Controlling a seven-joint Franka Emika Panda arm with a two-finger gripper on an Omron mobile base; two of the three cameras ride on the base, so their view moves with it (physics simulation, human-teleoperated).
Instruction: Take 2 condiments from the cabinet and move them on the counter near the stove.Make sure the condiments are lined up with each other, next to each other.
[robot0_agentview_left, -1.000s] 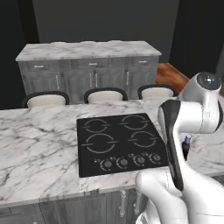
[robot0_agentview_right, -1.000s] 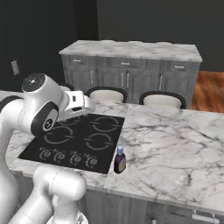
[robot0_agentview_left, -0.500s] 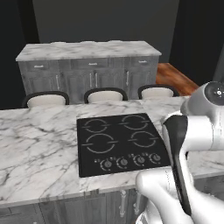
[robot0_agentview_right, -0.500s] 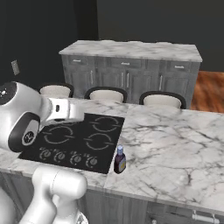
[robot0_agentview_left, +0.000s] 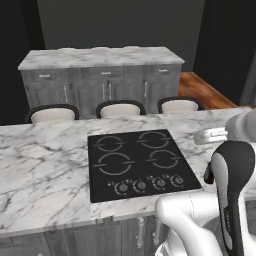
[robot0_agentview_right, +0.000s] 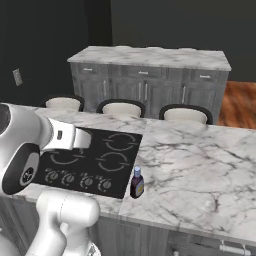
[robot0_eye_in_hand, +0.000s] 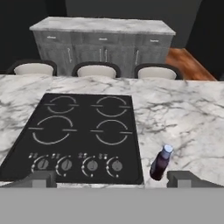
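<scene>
White arm drawn back above the counter (robot0_eye_in_hand: 183, 113) front edge, gripper (robot0_eye_in_hand: 111, 179) jaws spread wide and empty, one sauce bottle (robot0_eye_in_hand: 160, 162) upright just right of the stove (robot0_eye_in_hand: 83, 138) front corner

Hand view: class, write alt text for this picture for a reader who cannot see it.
A small dark brown sauce bottle with a blue cap stands upright on the white grey-veined marble counter, just right of the flat black glass cooktop's front corner. The hand's two dark fingertips sit wide apart, holding nothing. Three cushioned stools line the far edge.
</scene>
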